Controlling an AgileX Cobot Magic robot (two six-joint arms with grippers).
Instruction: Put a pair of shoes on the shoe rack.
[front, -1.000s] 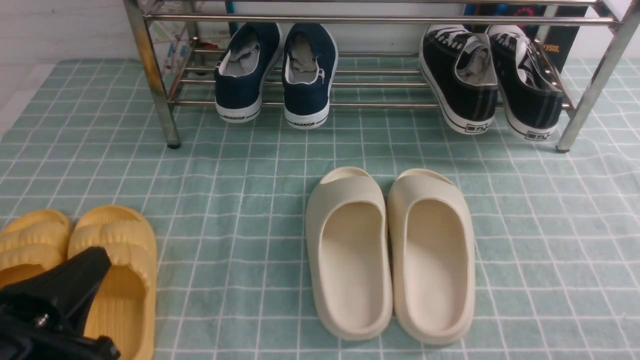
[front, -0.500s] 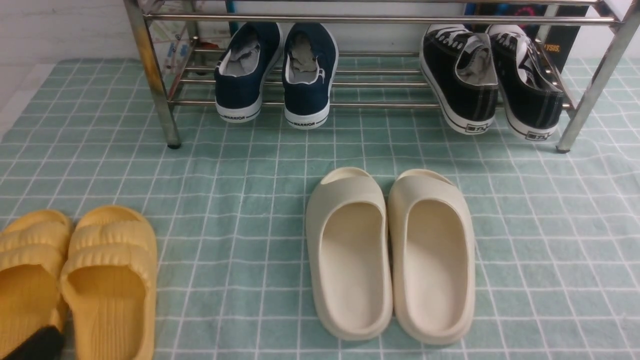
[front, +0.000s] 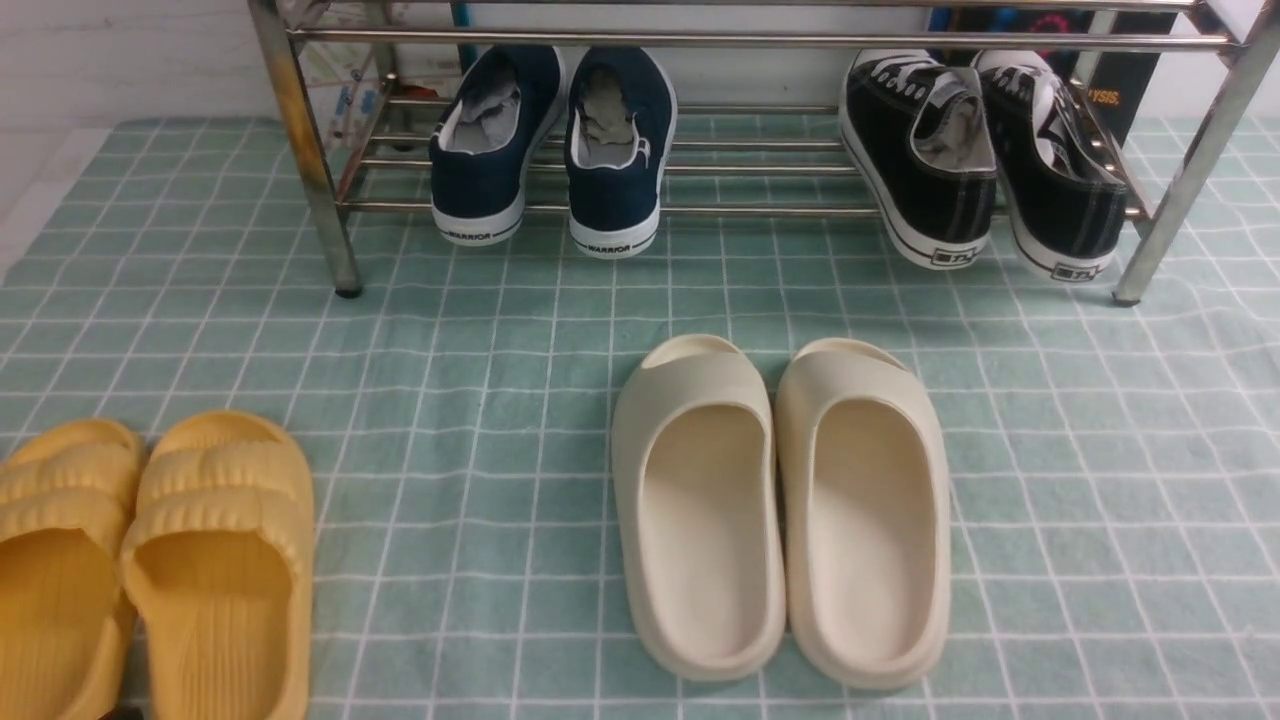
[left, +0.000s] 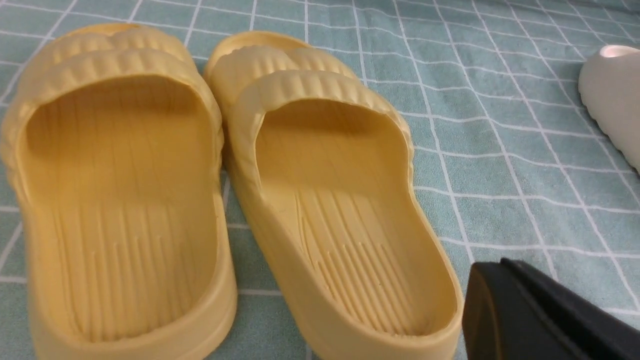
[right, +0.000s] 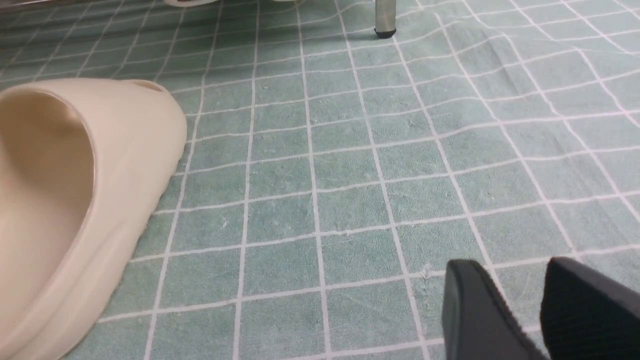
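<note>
While the navy shoes (front: 615, 150) stay racked, the left tool (left: 545, 320) has withdrawn.

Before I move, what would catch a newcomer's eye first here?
The cream slides, side by side mid-cloth, stand out first. Next come the yellow slides, near the robot on its left. Beyond, navy slip-ons and black sneakers sit on the chrome rack's lower tier.

Bare cloth (front: 460, 450) lies between the yellow slides (front: 225, 560) and cream slides (front: 865, 520).
</note>
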